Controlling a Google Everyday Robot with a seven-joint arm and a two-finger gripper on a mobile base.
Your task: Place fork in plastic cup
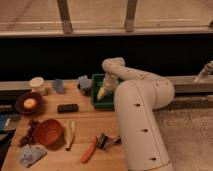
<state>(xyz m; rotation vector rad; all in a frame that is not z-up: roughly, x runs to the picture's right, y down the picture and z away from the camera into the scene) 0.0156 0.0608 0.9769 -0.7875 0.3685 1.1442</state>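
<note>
My gripper (102,93) hangs at the end of the white arm (131,75), low over the left part of the green tray (96,80) at the back of the wooden table. No small grey fork shows; the gripper hides the tray's inside. A whitish cup (36,84) stands at the back left, well to the left of the gripper. A bluish cup-like thing (58,86) and another bluish object (84,82) stand between that cup and the tray.
A dark plate (20,107) with an orange item, a black block (67,107), an orange bowl (48,131), a yellowish item (70,134), an orange-handled tool (90,149), a black-handled tool (107,141) and a blue cloth (28,155) lie on the table. The arm's big body (142,125) covers the right side.
</note>
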